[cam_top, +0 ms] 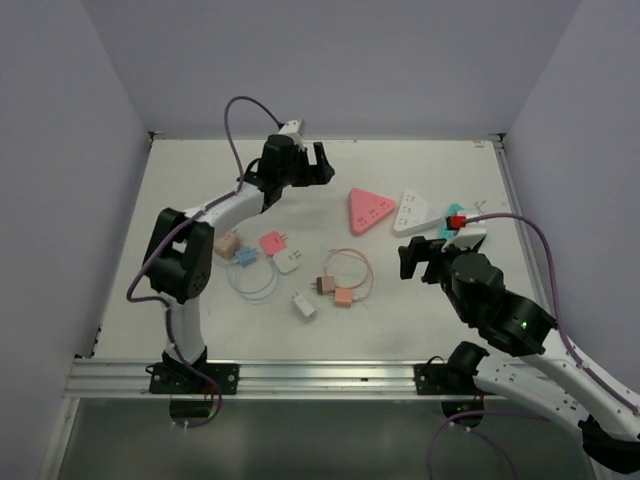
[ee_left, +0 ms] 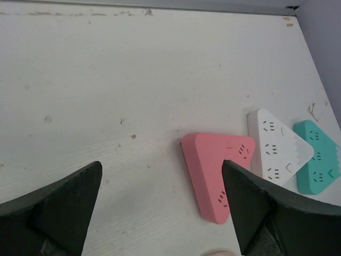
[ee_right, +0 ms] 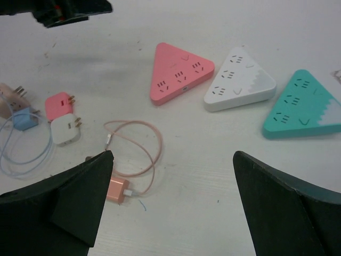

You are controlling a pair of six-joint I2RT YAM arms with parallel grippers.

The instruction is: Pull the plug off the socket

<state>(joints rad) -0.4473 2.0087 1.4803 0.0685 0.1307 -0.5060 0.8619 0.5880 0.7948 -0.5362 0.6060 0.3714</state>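
White worktop [cam_top: 200, 190], walled in lilac: my left gripper [ee_left: 161, 176] hangs near the far edge and my right gripper [ee_right: 173, 160] near the right edge, both with jaws wide apart. The pink socket [cam_top: 370, 209], white socket [cam_top: 414, 212] and teal socket [ee_right: 301, 104] lie in a row toward the far right corner. The pink plug [cam_top: 272, 241] and white plug [cam_top: 288, 261] lie loose mid-table.

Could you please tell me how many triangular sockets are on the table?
3, side by side in a row in the right wrist view: the pink socket on the left, the white socket in the middle, the teal socket on the right. No others show.
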